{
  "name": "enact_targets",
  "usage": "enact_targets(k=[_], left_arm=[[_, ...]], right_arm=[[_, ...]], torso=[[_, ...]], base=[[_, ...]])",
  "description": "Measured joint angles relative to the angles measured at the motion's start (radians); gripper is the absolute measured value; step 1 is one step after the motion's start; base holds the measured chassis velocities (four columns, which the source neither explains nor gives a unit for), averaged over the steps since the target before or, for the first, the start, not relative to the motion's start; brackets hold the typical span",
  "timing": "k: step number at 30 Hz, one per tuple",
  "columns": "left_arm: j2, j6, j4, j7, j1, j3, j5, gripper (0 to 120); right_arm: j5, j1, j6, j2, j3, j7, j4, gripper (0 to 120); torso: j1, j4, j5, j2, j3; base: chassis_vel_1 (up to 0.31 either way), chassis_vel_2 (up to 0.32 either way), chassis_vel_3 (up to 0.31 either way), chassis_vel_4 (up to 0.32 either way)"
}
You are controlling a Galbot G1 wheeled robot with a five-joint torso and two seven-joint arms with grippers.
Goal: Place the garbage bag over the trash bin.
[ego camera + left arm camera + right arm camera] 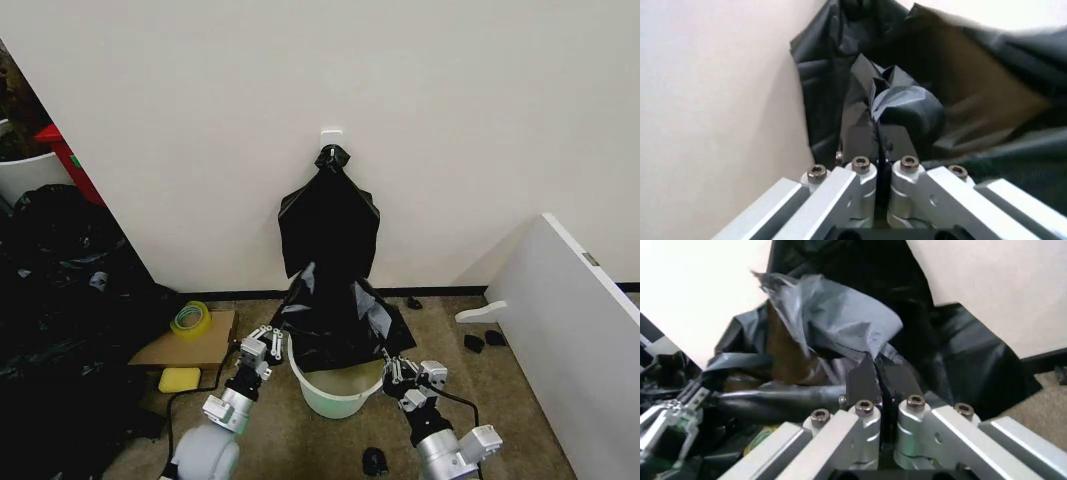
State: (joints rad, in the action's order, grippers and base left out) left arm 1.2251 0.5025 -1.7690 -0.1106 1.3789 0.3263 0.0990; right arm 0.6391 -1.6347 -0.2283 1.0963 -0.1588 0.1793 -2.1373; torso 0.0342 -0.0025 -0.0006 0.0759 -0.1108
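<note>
The black garbage bag (330,250) hangs from a white wall hook (331,133), and its lower part spreads over the back of the off-white trash bin (335,398) on the floor. My left gripper (264,347) is at the bin's left rim, shut on a fold of the garbage bag (897,102); the left wrist view shows the left gripper (875,132) pinching it. My right gripper (396,368) is at the bin's right rim, also shut on the bag's edge. In the right wrist view the right gripper (881,376) clamps the crumpled garbage bag (833,310).
A cardboard box (190,347) with a tape roll (190,318) and a yellow sponge (180,379) lie left of the bin. Black bags (55,300) pile up at far left. A white panel (585,320) leans at right. Small dark items (374,461) dot the floor.
</note>
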Motion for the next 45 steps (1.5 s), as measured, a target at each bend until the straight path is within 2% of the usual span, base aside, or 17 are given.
enact_targets(k=[6,12,16,19,23,30,33,35,37,40,45], left_arm=[[-0.012,0.005,0.027,-0.048,-0.021,-0.004,0.003,0],[-0.020,0.016,0.042,-0.229,-0.040,-0.027,0.041,0],[-0.036,0.012,0.051,-0.366,-0.055,-0.015,0.022,0],[-0.041,0.005,0.067,-0.398,-0.062,-0.001,-0.007,0],[-0.045,0.003,0.092,-0.414,-0.073,0.012,-0.025,0],[-0.044,0.014,0.096,-0.423,-0.086,0.017,-0.004,0],[-0.041,0.023,0.091,-0.439,-0.091,0.027,0.030,0],[-0.041,0.033,0.073,-0.459,-0.097,0.046,0.065,0],[-0.041,0.035,0.069,-0.461,-0.098,0.050,0.073,0],[-0.045,0.042,0.035,-0.437,-0.105,0.060,0.145,0],[-0.043,0.042,-0.005,-0.405,-0.107,0.058,0.226,0]], right_arm=[[0.000,0.037,-0.010,0.010,-0.008,-0.028,0.031,0],[-0.005,0.061,-0.045,0.014,-0.017,-0.111,0.066,0],[0.004,0.066,-0.034,0.014,-0.027,-0.066,0.085,0],[-0.002,0.067,-0.007,0.014,-0.035,-0.010,0.091,0],[-0.019,0.053,0.029,0.001,-0.041,0.055,0.088,0],[-0.057,0.019,0.043,-0.027,-0.034,0.065,0.058,0],[-0.086,0.015,0.005,-0.026,-0.039,0.001,0.057,0],[-0.100,0.021,-0.079,-0.015,-0.054,-0.129,0.066,0],[-0.100,0.023,-0.093,-0.012,-0.056,-0.152,0.066,0],[-0.081,0.032,-0.153,-0.001,-0.065,-0.252,0.063,0],[-0.050,0.035,-0.184,0.009,-0.074,-0.324,0.048,0]], torso=[[0.000,0.0000,0.0001,0.000,0.000],[0.000,0.0000,0.0000,0.000,0.000],[0.000,0.0000,0.0000,0.000,0.000],[0.000,0.0000,0.0001,0.000,0.000],[0.000,0.0001,0.0000,0.000,0.000],[0.000,-0.0001,0.0000,0.000,0.000],[0.000,0.0000,-0.0001,0.000,0.000],[0.000,0.0000,0.0000,0.000,0.000],[0.000,0.0000,0.0001,0.000,0.000],[0.000,0.0000,0.0000,0.000,0.000],[0.000,0.0001,0.0000,0.000,0.000]], base=[[0.000,0.000,0.000,0.000],[0.000,0.000,0.000,0.000],[0.000,0.000,0.000,0.000],[0.000,0.000,0.000,0.000],[0.000,0.000,0.000,0.000],[0.000,0.000,0.000,0.000],[0.000,0.000,0.000,0.000],[0.000,0.000,0.000,0.000],[0.000,0.000,0.000,0.000],[0.000,0.000,0.000,0.000],[0.000,0.000,0.000,0.000]])
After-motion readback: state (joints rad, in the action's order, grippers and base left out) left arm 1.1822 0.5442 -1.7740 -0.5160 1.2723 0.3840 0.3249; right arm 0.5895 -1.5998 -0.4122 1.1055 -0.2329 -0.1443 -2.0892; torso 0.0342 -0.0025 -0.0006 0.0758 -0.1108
